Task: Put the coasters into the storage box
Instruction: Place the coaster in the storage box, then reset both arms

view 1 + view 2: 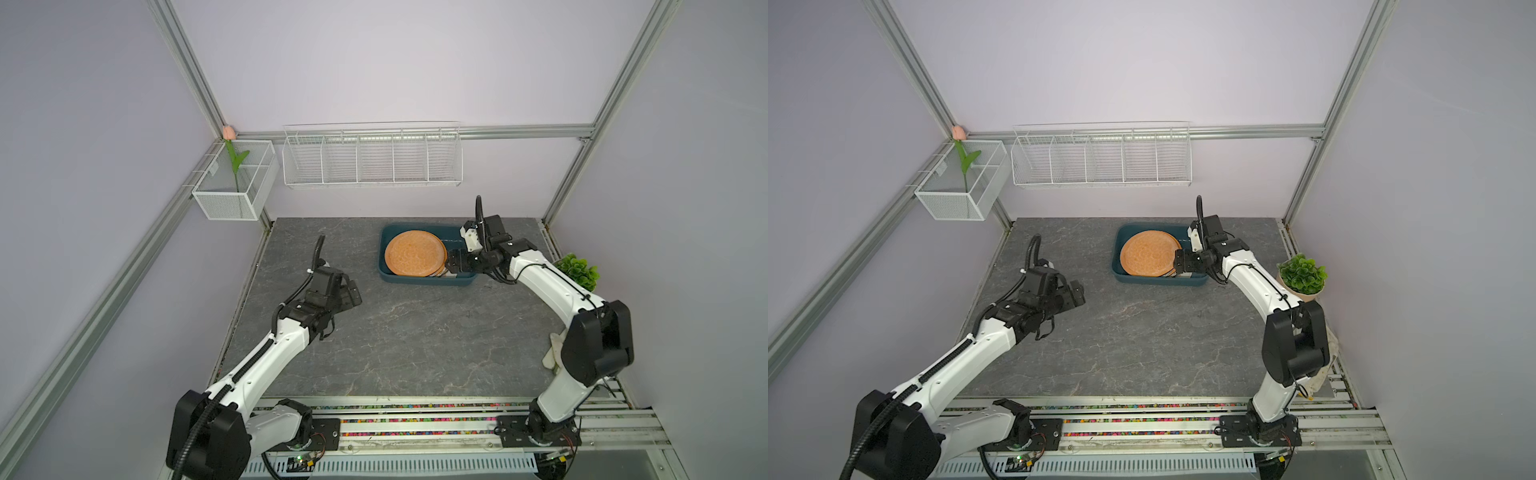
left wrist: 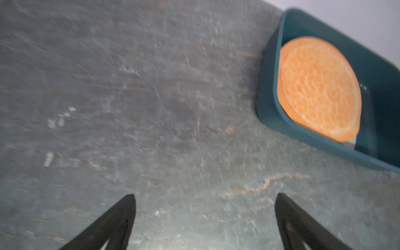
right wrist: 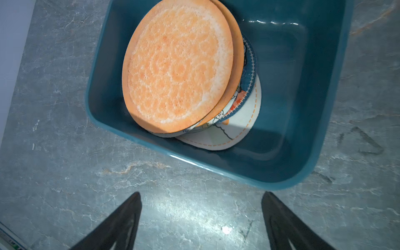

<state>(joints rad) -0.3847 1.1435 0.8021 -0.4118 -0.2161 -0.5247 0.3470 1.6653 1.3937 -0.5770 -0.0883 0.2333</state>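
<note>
Nearest to me runs the ribbed aluminium rail (image 1: pixel 415 413) carrying both arm bases; beyond it the grey marbled stone-look tabletop (image 1: pixel 415 332) shows no loose mat in sight. Every one of the thin round coasters (image 3: pixel 244 121) I can see sits inside the shallow dark teal plastic storage box (image 1: pixel 424 281), towards the back of the table on the right arm's side. They form a slipped, fanned pile: a textured orange coaster (image 3: pixel 177 67) on top, a second orange coaster (image 3: pixel 237 65) peeking from under it, printed ones below.

The left gripper (image 2: pixel 205 194) hangs over bare table well apart from the box, its black fingers (image 2: pixel 121 214) spread wide with nothing between them. The right gripper (image 3: pixel 201 192) is also spread and empty; in both top views it hovers at the box's end nearer its own arm, just beside the pile's edge. Whether it touches the mats I cannot tell.

To my eye the job looks all but finished, so the danger is in leaving. If the right arm pulls away low, a finger could hook the overhanging edge of the pile or the box's flared rim, and drag mats out or shove the probably light tub across the smooth top. The pile leans unevenly too, so a nudge might slide the upper mats apart.
</note>
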